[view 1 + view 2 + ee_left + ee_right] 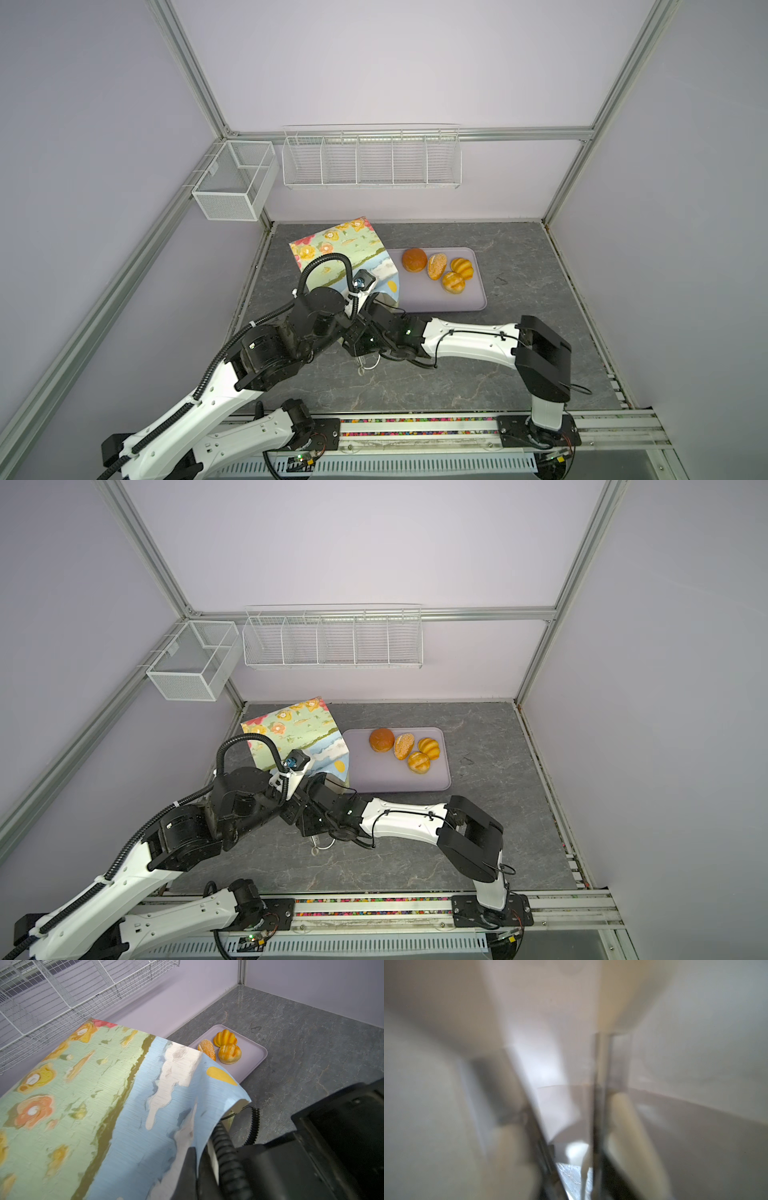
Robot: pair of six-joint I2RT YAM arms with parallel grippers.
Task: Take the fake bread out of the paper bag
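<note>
Paper bag (340, 249): lies tipped on the table, just beside lavender tray (469, 299).
Left gripper (190, 1159): pressed together, pinches the bag's mouth edge.
Right gripper (562, 1093): reaches inside the bag; too blurred to tell whether spread.
Round bun (414, 260), seeded roll (436, 266), two striped rolls (461, 268) (453, 282): sit on the tray.

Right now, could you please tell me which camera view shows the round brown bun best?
A top view: the round brown bun lies in plain sight on the tray, beside the seeded roll; both top views show it. In the left wrist view the paper bag hides it. The right wrist view is only blur.
</note>
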